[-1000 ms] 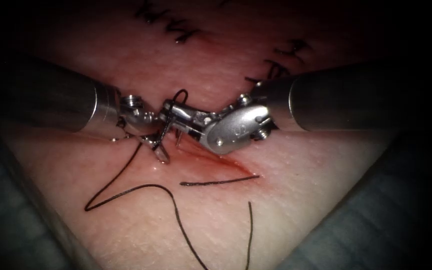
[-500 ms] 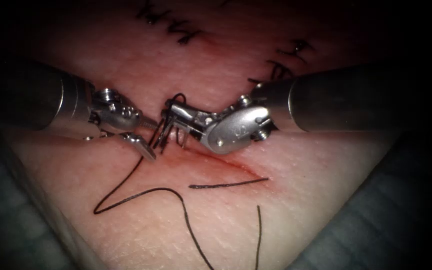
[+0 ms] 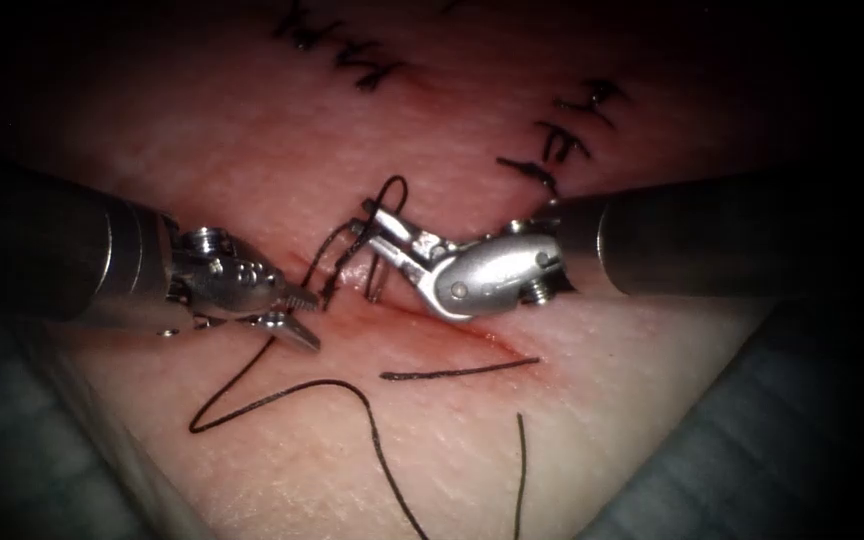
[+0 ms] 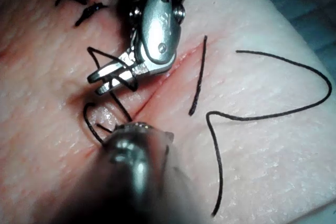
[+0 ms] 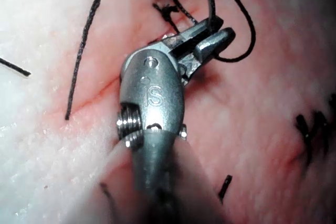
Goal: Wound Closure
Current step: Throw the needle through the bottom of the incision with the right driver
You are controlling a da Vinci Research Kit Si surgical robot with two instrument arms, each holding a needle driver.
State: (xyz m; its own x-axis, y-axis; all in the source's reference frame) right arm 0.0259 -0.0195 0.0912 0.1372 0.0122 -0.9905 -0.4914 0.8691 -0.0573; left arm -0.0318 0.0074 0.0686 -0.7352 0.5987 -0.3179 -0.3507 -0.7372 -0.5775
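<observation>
The right tool's fingers (image 3: 377,222) sit slightly parted with thread (image 3: 382,195) looped around them at centre frame; the left tool's fingers (image 3: 304,318) gape empty beside the cut (image 3: 452,325). Thread trails lower left across the tissue (image 3: 652,340). The needle is hard to make out.

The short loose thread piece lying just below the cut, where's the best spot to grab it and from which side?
Grip the short thread piece near its left end, coming from above. It lies flat and straight on open tissue, while its right end meets the cut.
</observation>
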